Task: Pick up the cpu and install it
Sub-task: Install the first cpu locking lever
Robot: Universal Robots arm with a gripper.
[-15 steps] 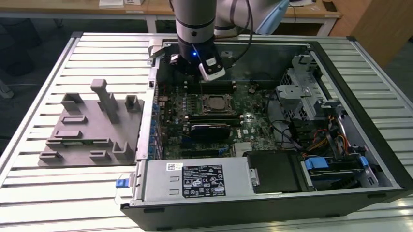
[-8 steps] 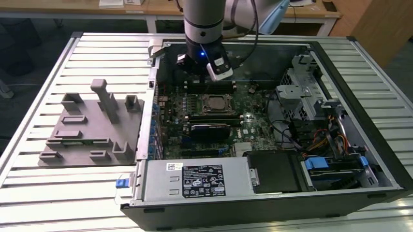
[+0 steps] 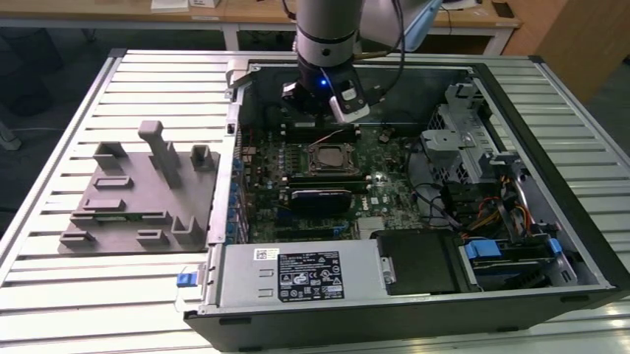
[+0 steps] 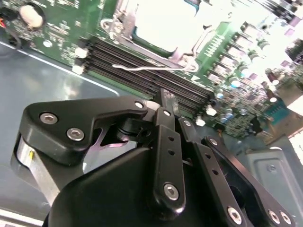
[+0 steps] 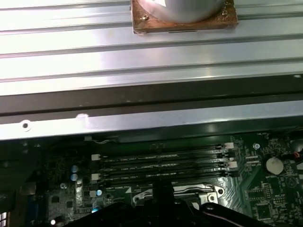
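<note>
Inside the open computer case [image 3: 512, 74], my gripper [image 3: 320, 118] hangs over the motherboard's memory slots [image 5: 161, 165], just behind the metal-framed socket [image 3: 330, 158]. In the second wrist view the black fingers [image 4: 166, 123] meet at their tips, the gripper [image 4: 166, 100] shut with nothing showing between them. A pale, glaring square [image 4: 163, 23] lies inside the socket frame and looks like the cpu. The socket's wire lever [image 4: 142, 68] stands out loose beside the frame. The gripper's dark tip [image 5: 163, 201] also shows in the first wrist view, over the socket's edge.
A grey moulded fixture [image 3: 138, 192] lies on the slatted table [image 3: 59, 310] at the exterior view's left. The case holds a power supply [image 3: 295, 276] along its near side, and drive cages [image 3: 473, 125] and cables [image 3: 492, 214] at the exterior view's right. A copper-coloured plate [image 5: 182, 21] sits on the slats.
</note>
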